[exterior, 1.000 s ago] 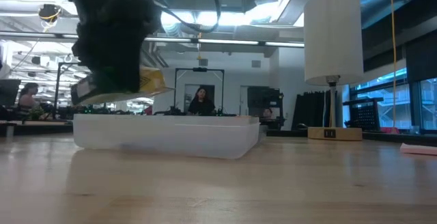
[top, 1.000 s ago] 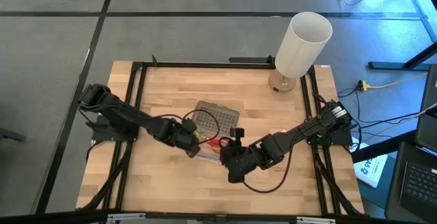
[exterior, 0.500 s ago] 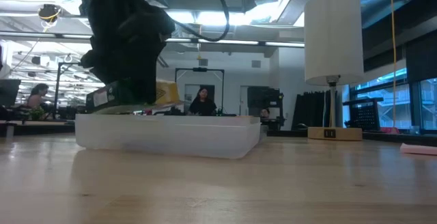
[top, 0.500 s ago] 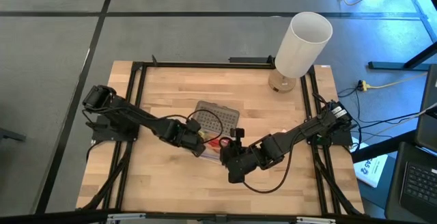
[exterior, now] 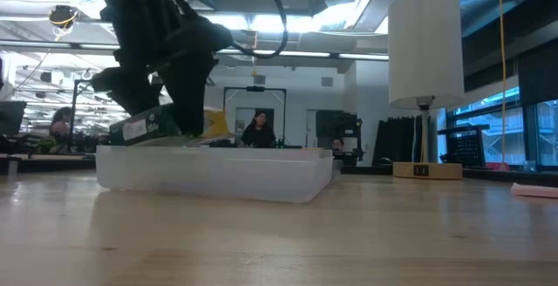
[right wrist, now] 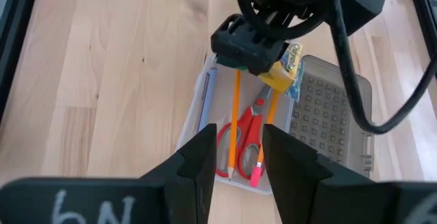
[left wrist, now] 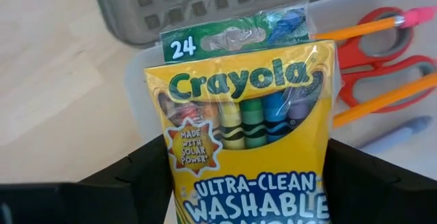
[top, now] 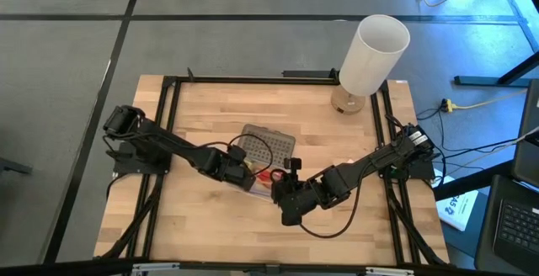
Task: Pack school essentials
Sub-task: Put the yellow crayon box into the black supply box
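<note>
The left gripper point(right wrist: 256, 53) grips the green-and-yellow crayon box point(left wrist: 246, 125) in its fingers, low over the clear plastic box point(exterior: 214, 171) holding red-handled scissors point(right wrist: 247, 138) and orange pencils point(right wrist: 235, 121). Near that box, the right gripper point(right wrist: 237, 157) hovers with fingers apart.

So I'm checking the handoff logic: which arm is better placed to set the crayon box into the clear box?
Left. The left pincer already holds the crayon box right over the clear box, beside the scissors. The right pincer hangs open and empty nearby.
</note>
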{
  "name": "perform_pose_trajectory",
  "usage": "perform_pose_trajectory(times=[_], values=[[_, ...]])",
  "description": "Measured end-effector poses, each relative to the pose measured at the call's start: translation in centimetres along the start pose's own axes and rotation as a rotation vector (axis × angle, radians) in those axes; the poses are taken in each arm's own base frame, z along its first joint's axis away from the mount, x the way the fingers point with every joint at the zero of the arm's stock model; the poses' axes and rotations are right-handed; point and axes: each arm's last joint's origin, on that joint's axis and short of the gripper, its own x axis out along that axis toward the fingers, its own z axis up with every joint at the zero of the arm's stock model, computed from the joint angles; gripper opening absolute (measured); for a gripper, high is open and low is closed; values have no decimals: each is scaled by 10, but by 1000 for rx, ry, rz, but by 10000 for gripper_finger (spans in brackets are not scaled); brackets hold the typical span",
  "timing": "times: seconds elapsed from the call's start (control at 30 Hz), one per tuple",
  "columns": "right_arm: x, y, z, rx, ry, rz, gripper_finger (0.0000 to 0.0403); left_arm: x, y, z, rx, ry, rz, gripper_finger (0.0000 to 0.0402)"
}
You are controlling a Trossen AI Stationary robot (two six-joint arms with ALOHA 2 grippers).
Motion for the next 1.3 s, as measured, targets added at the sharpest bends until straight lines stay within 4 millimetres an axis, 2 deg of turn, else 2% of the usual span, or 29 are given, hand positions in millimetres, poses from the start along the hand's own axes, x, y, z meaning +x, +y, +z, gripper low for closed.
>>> perform_pose_trajectory(times=[1.3], values=[[0,2,1,1,8,62,121,5,-2,1,-13,5,-5,285]])
